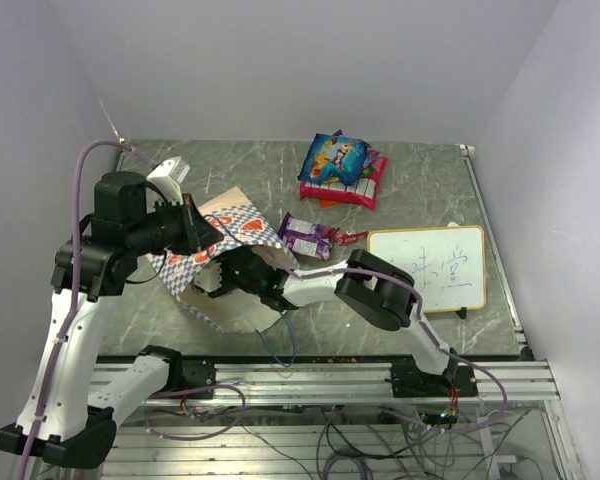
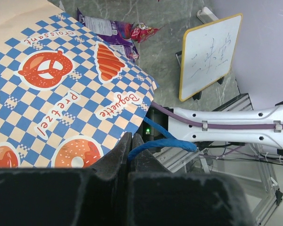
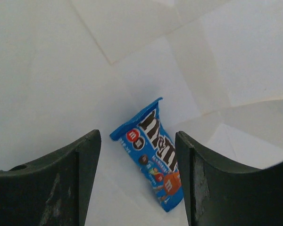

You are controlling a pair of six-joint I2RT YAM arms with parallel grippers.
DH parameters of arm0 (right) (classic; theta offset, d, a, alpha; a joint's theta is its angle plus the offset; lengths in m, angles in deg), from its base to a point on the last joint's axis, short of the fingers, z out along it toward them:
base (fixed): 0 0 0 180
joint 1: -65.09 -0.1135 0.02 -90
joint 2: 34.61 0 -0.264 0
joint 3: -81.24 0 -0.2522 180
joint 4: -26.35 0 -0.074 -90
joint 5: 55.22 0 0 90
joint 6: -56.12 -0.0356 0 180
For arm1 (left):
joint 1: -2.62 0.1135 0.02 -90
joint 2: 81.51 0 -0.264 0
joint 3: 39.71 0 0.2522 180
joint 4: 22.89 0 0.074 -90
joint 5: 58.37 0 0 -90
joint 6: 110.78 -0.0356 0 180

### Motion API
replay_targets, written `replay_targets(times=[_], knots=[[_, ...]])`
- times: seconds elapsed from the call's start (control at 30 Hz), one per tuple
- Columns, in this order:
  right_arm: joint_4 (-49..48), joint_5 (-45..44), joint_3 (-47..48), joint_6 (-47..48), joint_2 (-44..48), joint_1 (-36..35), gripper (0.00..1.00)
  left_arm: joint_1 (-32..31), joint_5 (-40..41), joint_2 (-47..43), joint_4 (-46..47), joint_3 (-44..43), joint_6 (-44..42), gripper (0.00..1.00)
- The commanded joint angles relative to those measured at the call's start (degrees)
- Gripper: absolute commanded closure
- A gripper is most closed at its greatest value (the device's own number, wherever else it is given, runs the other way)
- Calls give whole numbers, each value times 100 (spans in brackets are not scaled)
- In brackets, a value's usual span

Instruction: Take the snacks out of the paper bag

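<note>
The left fingers [image 2: 119, 157] pinch the blue handle [image 2: 162, 143], probably to hold the bag [image 2: 61, 94] open, so the right fingers [image 3: 82, 165], spread wide, can reach the blue packet [image 3: 153, 160] lying inside it.

On a table [image 1: 420, 190], a paper bag [image 1: 230, 235] is laid left of centre. One packet [image 3: 153, 157] is contained inside, another packet [image 1: 308, 235] is set just right, stacked packets [image 1: 340, 168] behind, a board [image 1: 428, 267] rightmost.
</note>
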Motion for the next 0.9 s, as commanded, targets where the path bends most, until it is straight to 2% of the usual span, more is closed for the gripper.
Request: replay_targets(times=[0.0,0.23,0.4,0.5,0.6,0.73,0.87], knots=[[-204,-73,332,-655,-232,-12,36,-26,-39,10,-154,-136,-171,93],[-430,-248,705,-952,-708,85,31,-26,-269,12,-130,22,100,93],[-426,-876,1077,-1523,-1070,204,24,-26,-83,-26,-236,2,73,93],[-488,-668,961,-1914,-1052,291,25,-26,-95,36,-277,-84,74,93],[-494,-728,935,-2028,-1070,307,32,-24,40,3,-278,-152,109,93],[-189,-738,1098,-2045,-1127,320,52,-26,198,25,-342,-204,151,93],[-127,-498,1079,-2036,-1083,331,65,-26,308,-8,-422,-200,231,93]])
